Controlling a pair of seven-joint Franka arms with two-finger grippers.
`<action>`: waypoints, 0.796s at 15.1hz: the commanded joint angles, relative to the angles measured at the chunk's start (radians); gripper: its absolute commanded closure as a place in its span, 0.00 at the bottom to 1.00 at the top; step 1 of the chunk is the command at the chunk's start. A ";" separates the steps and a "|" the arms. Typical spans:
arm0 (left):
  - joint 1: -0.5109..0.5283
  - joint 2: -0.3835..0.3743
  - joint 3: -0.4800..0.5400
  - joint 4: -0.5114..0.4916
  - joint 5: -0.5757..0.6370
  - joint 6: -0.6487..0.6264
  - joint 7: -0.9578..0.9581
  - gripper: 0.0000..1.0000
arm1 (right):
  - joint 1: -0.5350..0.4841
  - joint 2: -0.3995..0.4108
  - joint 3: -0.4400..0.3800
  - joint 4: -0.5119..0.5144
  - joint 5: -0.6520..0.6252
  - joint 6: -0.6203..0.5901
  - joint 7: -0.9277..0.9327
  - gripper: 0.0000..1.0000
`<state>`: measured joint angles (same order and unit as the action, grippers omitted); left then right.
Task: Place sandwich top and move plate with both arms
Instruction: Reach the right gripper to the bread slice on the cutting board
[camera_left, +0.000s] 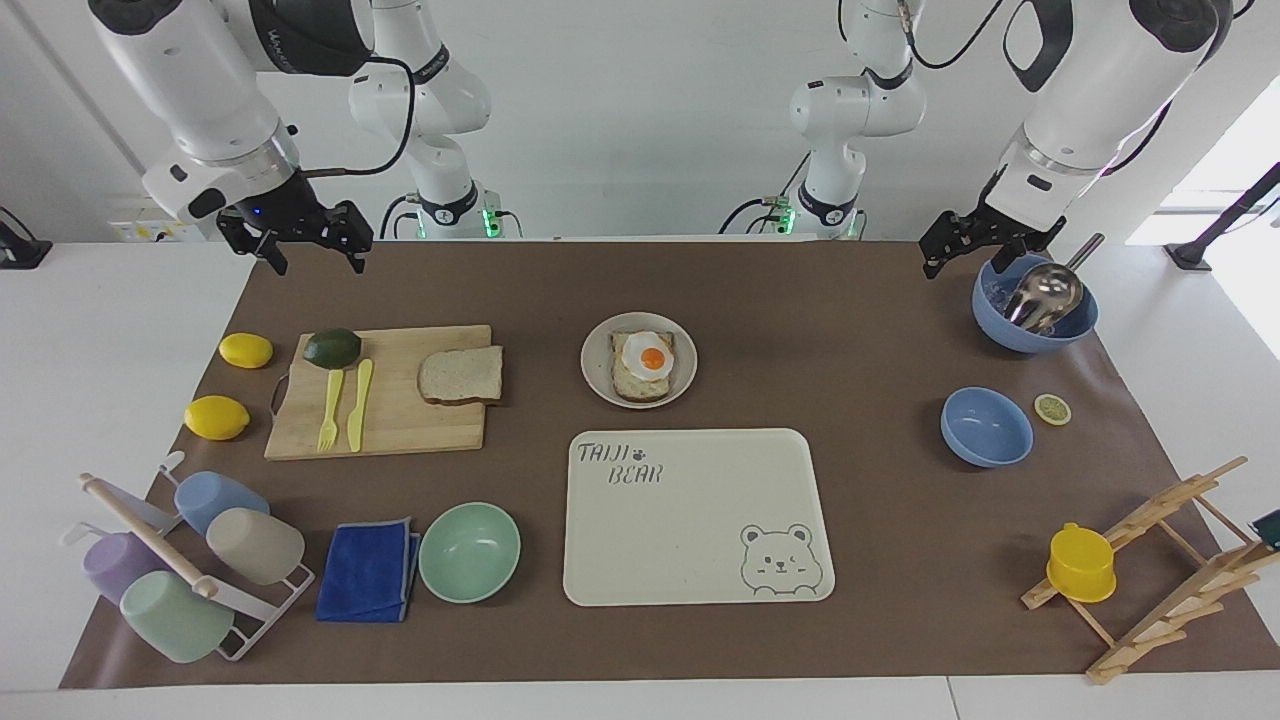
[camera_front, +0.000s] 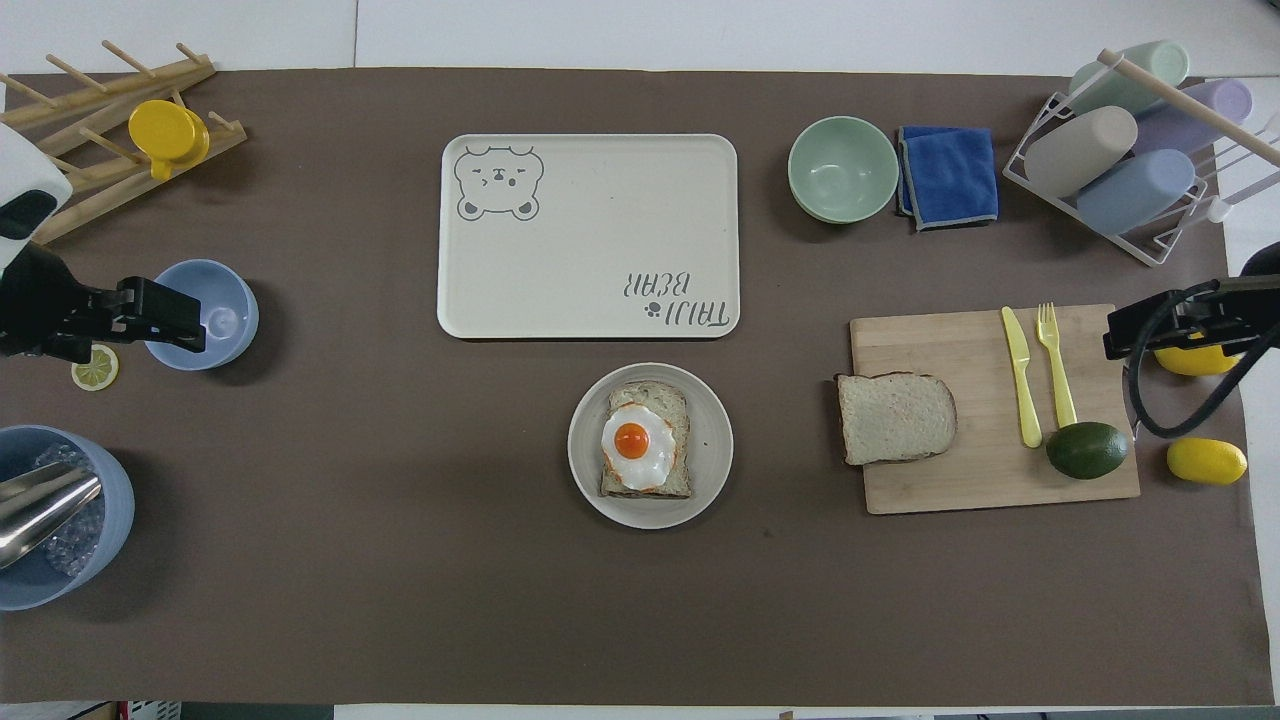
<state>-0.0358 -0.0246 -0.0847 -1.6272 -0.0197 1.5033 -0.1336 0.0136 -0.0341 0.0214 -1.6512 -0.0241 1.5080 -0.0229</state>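
Two Franka arms hang with their jaws spread and empty above the two ends of the table (camera_left: 640, 300), nothing of the sandwich job yet done. The right gripper (camera_left: 312, 248) hovers near the handle end of the cutting board (camera_left: 400, 420); below its jaws and toward the table's middle, the sandwich top (camera_left: 461, 375) lies flat on the board's end nearest the plate (camera_left: 592, 375), one edge overhanging the wood. That plate sits well apart from both pairs of jaws, carrying the bread slice with a fried egg (camera_left: 643, 365), with the cream tray (camera_left: 690, 540) just beside it, farther from the robots. The left gripper (camera_left: 985, 245) waits near the small empty blue bowl at its own end of the table. The risks ahead look plain: a flat slice gives released jaws little to bite, so a descent that lands short could push the bread along the board toward the yellow knife (camera_left: 359, 400) and fork (camera_left: 329, 405), or crush its soft crumb; set down off-centre, it could slide off the domed egg; and when both arms take the shallow plate, unequal lifting could tip the stack. The left arm's first move could also clip the small bowl's rim.
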 joint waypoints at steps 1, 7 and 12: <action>0.014 -0.024 -0.009 -0.025 -0.009 -0.002 0.009 0.00 | 0.055 -0.050 0.040 -0.119 -0.017 0.087 0.020 0.00; 0.014 -0.024 -0.009 -0.025 -0.009 -0.002 0.009 0.00 | 0.304 0.117 0.042 -0.246 -0.158 0.253 0.339 0.00; 0.014 -0.024 -0.009 -0.025 -0.009 -0.002 0.009 0.00 | 0.353 0.160 0.042 -0.455 -0.258 0.465 0.437 0.00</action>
<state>-0.0358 -0.0246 -0.0847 -1.6272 -0.0197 1.5033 -0.1336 0.3501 0.1247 0.0668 -2.0402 -0.2422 1.9205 0.3627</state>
